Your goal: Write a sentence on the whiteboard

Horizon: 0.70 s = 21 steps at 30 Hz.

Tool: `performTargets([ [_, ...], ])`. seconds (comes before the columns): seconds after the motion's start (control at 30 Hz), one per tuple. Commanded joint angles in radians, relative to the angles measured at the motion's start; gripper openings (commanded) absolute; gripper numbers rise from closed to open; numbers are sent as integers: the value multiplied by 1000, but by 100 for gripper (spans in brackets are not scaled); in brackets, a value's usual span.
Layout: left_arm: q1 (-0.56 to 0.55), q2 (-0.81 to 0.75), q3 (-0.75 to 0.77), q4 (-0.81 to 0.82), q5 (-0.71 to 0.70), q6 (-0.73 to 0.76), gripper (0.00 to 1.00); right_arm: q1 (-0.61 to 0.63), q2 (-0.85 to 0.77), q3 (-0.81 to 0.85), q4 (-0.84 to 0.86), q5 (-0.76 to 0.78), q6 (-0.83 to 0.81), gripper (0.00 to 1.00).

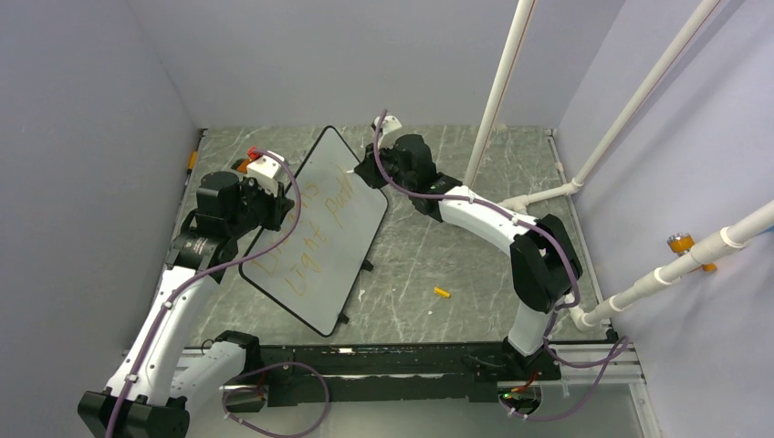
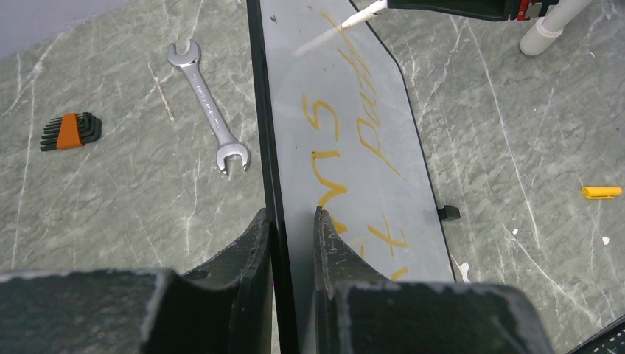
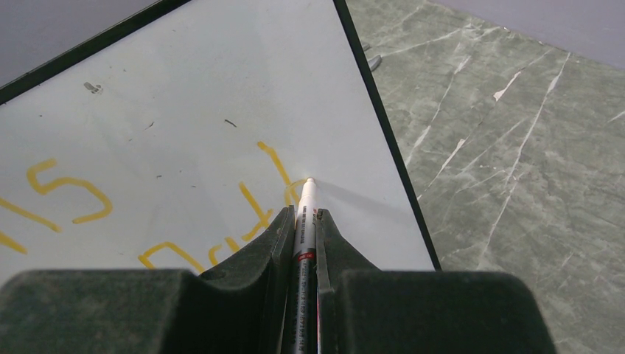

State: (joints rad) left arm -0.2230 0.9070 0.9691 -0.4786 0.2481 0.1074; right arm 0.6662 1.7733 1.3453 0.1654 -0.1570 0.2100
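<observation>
The large white round-cornered whiteboard [image 1: 321, 269] with a thin black rim lies slantwise on the left half of the grey-green marbled table [image 1: 456, 246]. It carries the orange-yellow handwritten sentence [image 1: 306, 239] in two lines ("Light" reads clearly from above). The left gripper [image 2: 292, 215] is almost closed, its jaws pinching the board's rim. The right gripper [image 3: 304, 215] is clamped narrowly on a slim white marker [image 3: 305, 225], whose tip touches the board at the last letters. Left of the board lie a silver open-ended wrench [image 2: 208, 107] and black hex keys [image 2: 70, 131] in an orange holder. To its right, well apart, lies a small yellow cap [image 2: 601, 192].
</observation>
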Motion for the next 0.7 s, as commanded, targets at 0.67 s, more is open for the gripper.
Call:
performTargets([
  [0.67, -21, 26, -34, -153, 53, 90, 0, 0, -93, -122, 21, 20, 13, 0],
])
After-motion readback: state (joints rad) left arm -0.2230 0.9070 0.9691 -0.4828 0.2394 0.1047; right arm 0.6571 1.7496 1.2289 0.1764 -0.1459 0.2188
